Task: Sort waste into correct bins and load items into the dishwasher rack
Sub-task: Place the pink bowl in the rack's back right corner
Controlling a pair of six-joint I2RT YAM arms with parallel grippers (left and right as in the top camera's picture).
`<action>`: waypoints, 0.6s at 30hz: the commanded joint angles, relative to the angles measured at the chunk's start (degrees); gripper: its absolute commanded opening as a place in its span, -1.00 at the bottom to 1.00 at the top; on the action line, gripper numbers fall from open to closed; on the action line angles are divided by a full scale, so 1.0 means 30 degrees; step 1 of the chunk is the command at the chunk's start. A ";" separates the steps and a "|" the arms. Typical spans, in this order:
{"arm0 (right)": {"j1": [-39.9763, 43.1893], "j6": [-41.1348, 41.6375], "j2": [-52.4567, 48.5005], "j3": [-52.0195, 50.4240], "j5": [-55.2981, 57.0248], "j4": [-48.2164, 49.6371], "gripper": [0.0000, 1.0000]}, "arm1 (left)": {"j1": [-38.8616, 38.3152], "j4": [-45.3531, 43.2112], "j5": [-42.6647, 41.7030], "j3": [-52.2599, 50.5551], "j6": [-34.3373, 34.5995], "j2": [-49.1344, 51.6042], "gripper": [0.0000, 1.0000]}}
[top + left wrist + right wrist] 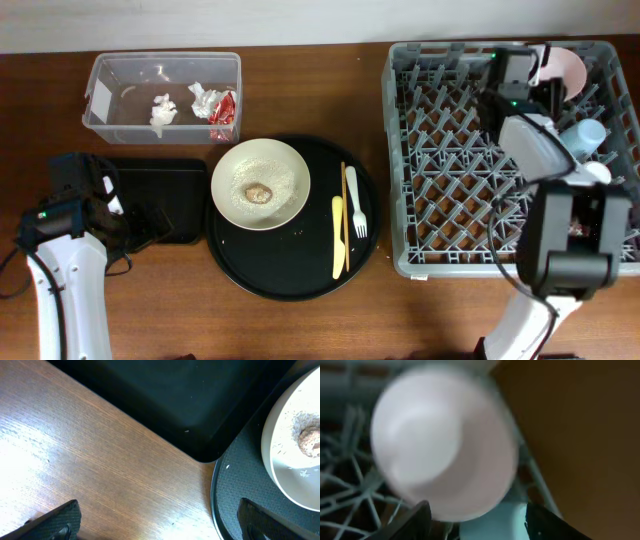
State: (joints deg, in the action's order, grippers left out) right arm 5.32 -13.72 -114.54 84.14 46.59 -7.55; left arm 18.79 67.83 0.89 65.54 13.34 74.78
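Okay, the step in hand looks like seating the pink bowl (pixel 565 68) in the rack (pixel 393 160), upper right corner of the overhead frame. Right gripper (pixel 476 512) is right at it, fingers partly open, nothing pinched between them. The wrist view is blurred and the bowl fills its upper left, so can't tell if a finger touches the rim. Pale blue shape low between the fingers, can't tell what it is. Left gripper (pixel 160 522) is spread wide and empty, over the table (pixel 75 460) by the corner of the black tray (pixel 175 395).

To do it well: check the bowl leans tilted against the pegs, not flat on the grid. Then back the arm out straight so it doesn't clip the rim, or the blue cup (pixel 590 133) and white cup (pixel 598 172) just below.

Cream bowl (pixel 261 183) on the round tray (pixel 300 275) holds grains (pixel 280 170) and a brown lump (pixel 258 190), so it probably needs emptying first.
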 commanded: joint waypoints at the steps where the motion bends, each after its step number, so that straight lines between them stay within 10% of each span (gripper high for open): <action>1: 0.1035 0.0248 0.2965 0.0073 -0.2812 0.0248 0.29 | 0.0044 -0.0066 -0.0022 0.0073 0.0255 -0.0182 0.99; 7: 0.4707 0.0284 0.3300 0.0066 -1.4316 -0.1574 0.25 | 0.0044 -0.0306 -0.0656 0.0073 0.0255 -0.0182 0.99; 18: 0.6273 0.9763 0.0772 0.0066 -1.2291 -0.0838 0.16 | 0.0044 -0.0386 -0.0678 0.0073 0.0255 -0.0182 0.99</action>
State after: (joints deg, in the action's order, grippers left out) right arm 23.62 13.61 -111.28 84.14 8.93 -10.39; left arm 18.79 66.74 -0.23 65.54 13.34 74.78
